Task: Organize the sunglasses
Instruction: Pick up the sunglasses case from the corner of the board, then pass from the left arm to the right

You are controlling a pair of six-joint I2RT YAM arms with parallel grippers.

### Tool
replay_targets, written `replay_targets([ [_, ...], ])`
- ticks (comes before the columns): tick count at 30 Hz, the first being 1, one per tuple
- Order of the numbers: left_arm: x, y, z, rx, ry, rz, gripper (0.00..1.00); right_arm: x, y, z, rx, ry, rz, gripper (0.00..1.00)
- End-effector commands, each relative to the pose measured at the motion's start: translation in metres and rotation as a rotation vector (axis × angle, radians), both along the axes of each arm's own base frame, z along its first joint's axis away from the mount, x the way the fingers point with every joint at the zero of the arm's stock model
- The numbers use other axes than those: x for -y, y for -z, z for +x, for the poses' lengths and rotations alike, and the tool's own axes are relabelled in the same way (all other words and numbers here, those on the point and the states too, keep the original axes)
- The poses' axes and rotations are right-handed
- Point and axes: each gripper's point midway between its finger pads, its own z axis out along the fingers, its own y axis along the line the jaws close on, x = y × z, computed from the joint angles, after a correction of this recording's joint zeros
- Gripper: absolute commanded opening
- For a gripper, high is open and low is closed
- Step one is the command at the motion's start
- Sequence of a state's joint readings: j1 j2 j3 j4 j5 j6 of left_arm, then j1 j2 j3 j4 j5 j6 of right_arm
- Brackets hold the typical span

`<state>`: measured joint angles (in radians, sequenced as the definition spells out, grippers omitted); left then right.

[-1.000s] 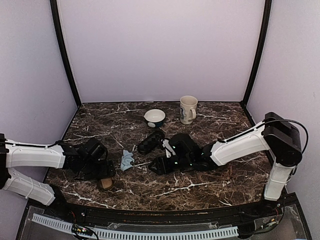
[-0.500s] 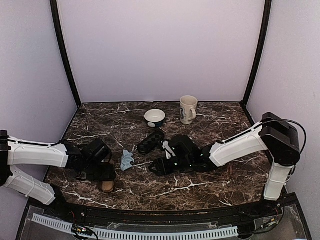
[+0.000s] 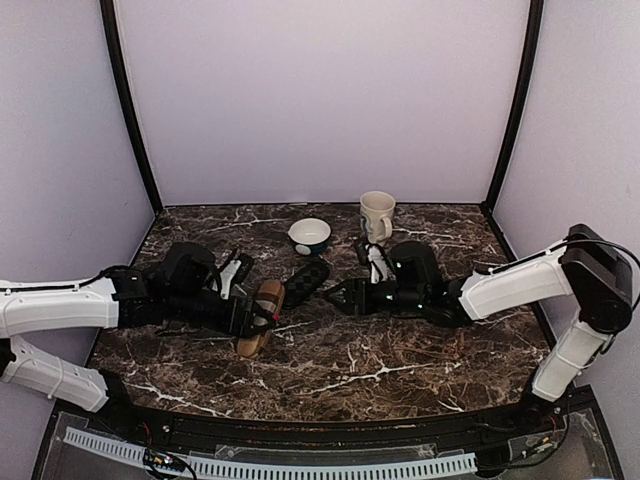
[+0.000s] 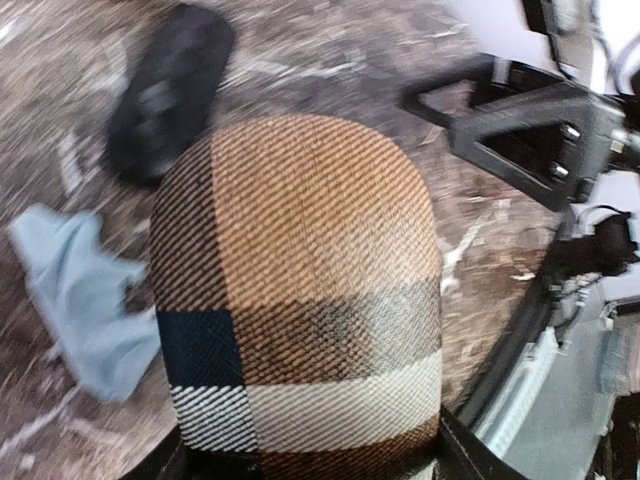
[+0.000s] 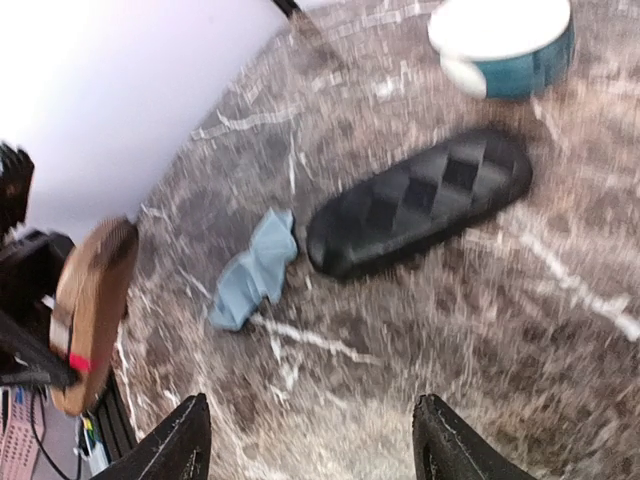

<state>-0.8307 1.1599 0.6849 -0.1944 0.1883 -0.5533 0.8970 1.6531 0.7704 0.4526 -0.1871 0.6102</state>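
The sunglasses are not in view in any frame. My left gripper [image 3: 243, 316] is shut on a brown striped oblong case [image 3: 264, 300], held well above the table left of centre. In the left wrist view this case [image 4: 300, 280] fills the picture, clamped between the jaws at its lower end. A black checkered case [image 3: 303, 283] lies on the table behind it. My right gripper [image 3: 340, 298] stands open and empty, right of the black case [image 5: 420, 205], its fingers spread above bare marble [image 5: 310, 420].
A light blue cloth [image 5: 255, 268] lies crumpled next to the black case's near end. A white and teal bowl [image 3: 309, 236] and a cream mug [image 3: 376, 218] stand at the back. The table's front edge [image 3: 300, 415] runs below both arms.
My left gripper closed on the brown case, lifted it and carried it right toward the centre. My right gripper drew back to the right, toward the mug.
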Motion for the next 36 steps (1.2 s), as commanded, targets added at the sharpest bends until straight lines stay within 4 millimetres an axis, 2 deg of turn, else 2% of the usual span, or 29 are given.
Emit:
replay_targets([
  [1, 0.052, -0.046, -0.004, 0.11, 0.213, -0.258, 0.0, -0.005, -0.05, 0.006, 0.113, -0.012, 0.139, 0.7],
  [2, 0.059, -0.05, -0.005, 0.106, 0.236, -0.294, 0.0, -0.004, -0.052, 0.007, 0.122, -0.01, 0.15, 0.7],
  [3, 0.065, -0.056, -0.006, 0.11, 0.257, -0.336, 0.0, -0.002, -0.069, 0.007, 0.156, -0.008, 0.191, 0.7],
  [5, 0.074, -0.063, -0.007, 0.11, 0.284, -0.394, 0.0, -0.001, -0.083, 0.006, 0.2, -0.008, 0.243, 0.7],
  [10, 0.09, -0.072, -0.012, 0.092, 0.357, -0.484, 0.0, -0.001, -0.09, 0.005, 0.225, -0.009, 0.274, 0.7],
  [11, 0.092, -0.074, -0.012, 0.092, 0.361, -0.497, 0.0, -0.015, -0.095, -0.037, 0.14, -0.243, 0.346, 0.83],
  [12, 0.093, -0.073, -0.012, 0.088, 0.367, -0.505, 0.0, -0.018, -0.099, -0.07, 0.069, -0.419, 0.394, 0.94],
  [17, 0.1, -0.079, -0.012, 0.08, 0.382, -0.555, 0.0, -0.024, -0.107, -0.089, 0.071, -0.508, 0.435, 0.96],
  [21, 0.103, -0.083, -0.015, 0.07, 0.4, -0.588, 0.0, -0.024, -0.102, -0.091, 0.059, -0.502, 0.445, 0.95],
  [25, 0.104, -0.084, -0.019, 0.057, 0.429, -0.612, 0.0, -0.022, -0.111, -0.094, 0.064, -0.512, 0.487, 0.9],
  [33, 0.105, -0.082, -0.034, 0.021, 0.501, -0.647, 0.0, -0.025, -0.113, -0.086, 0.074, -0.487, 0.475, 0.82],
  [36, 0.106, -0.082, -0.037, 0.019, 0.515, -0.656, 0.0, -0.026, -0.104, -0.08, 0.049, -0.474, 0.466, 0.79],
])
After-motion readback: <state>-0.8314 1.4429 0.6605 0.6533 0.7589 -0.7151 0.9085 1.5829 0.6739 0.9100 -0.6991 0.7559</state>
